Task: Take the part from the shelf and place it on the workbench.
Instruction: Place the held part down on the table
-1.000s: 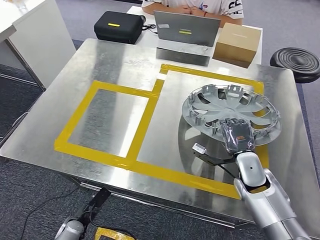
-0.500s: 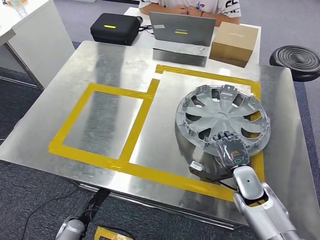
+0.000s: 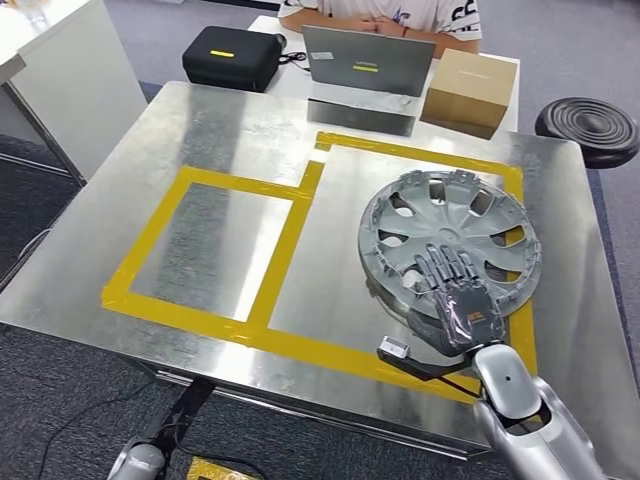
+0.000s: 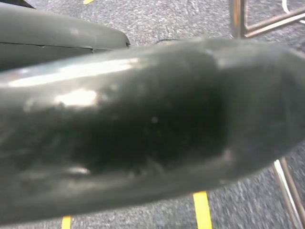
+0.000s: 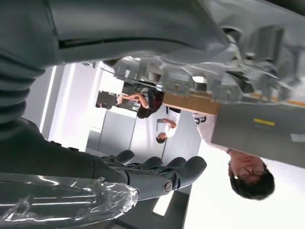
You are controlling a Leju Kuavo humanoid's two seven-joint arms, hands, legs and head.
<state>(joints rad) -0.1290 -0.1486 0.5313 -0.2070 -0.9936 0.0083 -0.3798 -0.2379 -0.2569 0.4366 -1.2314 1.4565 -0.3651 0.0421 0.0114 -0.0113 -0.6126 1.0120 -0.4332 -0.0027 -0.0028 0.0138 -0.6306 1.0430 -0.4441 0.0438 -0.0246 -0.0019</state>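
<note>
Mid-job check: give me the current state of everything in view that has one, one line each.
wheel cover: flat on the workbench, mostly inside the right taped box, lying across its right tape line.
right hand: fingers spread over the cover's near rim, gripping nothing.
laptop: open, lid's back facing the robot.
black case: closed.
cardboard box: closed.

1. A grey speckled carpet floor (image 3: pixel 68 400) surrounds the shiny sheet-metal table (image 3: pixel 226 130).
2. Yellow tape rectangles (image 3: pixel 226 185) mark the tabletop.
3. Beyond stand a black zipped case (image 3: pixel 230 55), grey laptop (image 3: pixel 368 60), brown cardboard box (image 3: pixel 469 90).
4. A black round ribbed stool (image 3: pixel 592 128) sits beside.
</note>
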